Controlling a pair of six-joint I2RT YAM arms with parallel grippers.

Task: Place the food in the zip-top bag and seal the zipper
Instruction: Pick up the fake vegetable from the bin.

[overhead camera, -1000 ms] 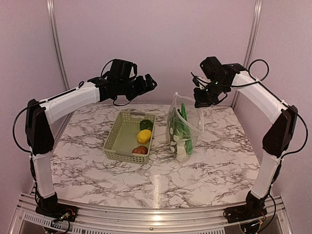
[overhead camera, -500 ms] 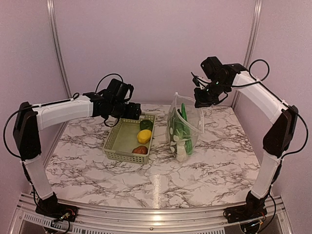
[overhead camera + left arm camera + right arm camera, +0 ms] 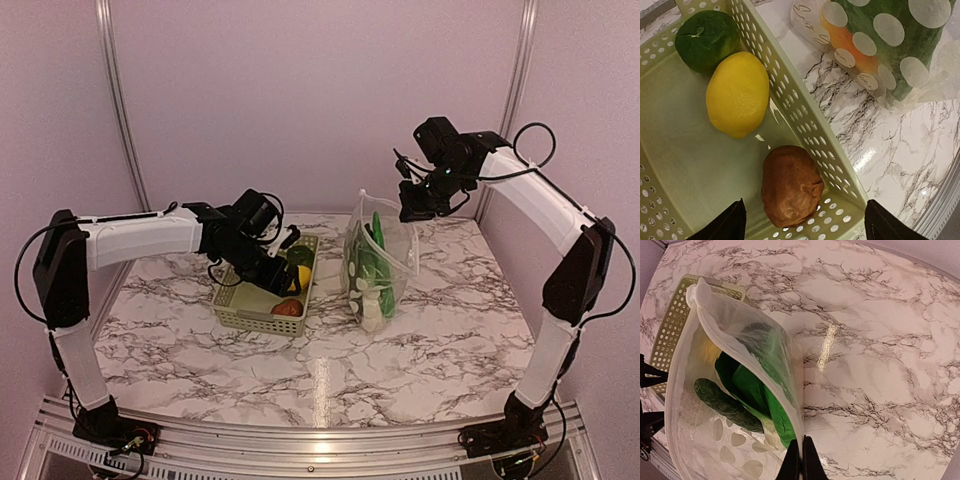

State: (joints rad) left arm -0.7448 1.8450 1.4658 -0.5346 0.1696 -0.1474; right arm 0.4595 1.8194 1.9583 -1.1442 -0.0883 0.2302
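Observation:
The polka-dot zip-top bag (image 3: 378, 262) stands upright and open on the table. It holds a dark green long vegetable (image 3: 725, 402), a bright green piece (image 3: 765, 400) and a white piece (image 3: 373, 310). My right gripper (image 3: 412, 208) is shut on the bag's top rim and holds the mouth up; its pinched tips show in the right wrist view (image 3: 801, 460). My left gripper (image 3: 285, 268) is open low over the pale green basket (image 3: 238, 298). In the left wrist view its jaws (image 3: 805, 227) straddle the brown round piece (image 3: 790, 185). A yellow oval fruit (image 3: 737, 92) and a dark green round piece (image 3: 707, 37) lie beyond.
The basket's lattice wall (image 3: 805, 125) runs between the food and the bag (image 3: 890, 45), which stands just right of it. Marble tabletop (image 3: 330, 370) lies in front. Metal frame posts stand at the back corners.
My left arm has come down from high behind the basket to low over its near right end, above the brown piece. The right arm and the bag have stayed put.

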